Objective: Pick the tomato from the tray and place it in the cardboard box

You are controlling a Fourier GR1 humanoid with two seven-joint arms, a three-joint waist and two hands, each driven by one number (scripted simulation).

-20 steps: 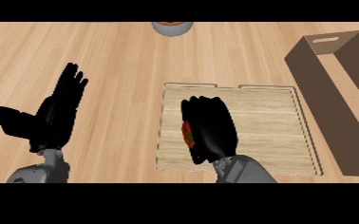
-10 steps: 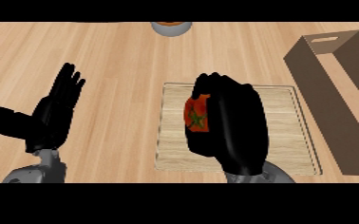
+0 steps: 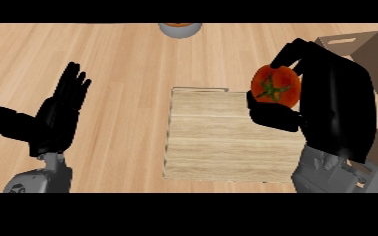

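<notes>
Head view: your right hand (image 3: 332, 100) has lifted the tomato (image 3: 275, 87) off the tray (image 3: 214, 145), fingers curled round it, and it now hangs near the cardboard box (image 3: 354, 41). The pick looks done; the drop into the box remains. Your left hand (image 3: 63, 112) rests at left, fingers spread.

Pale wood counter (image 3: 125, 55), its grain running front to back, evenly lit. A grey bowl (image 3: 180, 30) sits at the far edge.

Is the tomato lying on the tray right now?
No, the tomato is in the right hand, whose fingers and thumb curl round it, over the tray's far right corner.
</notes>
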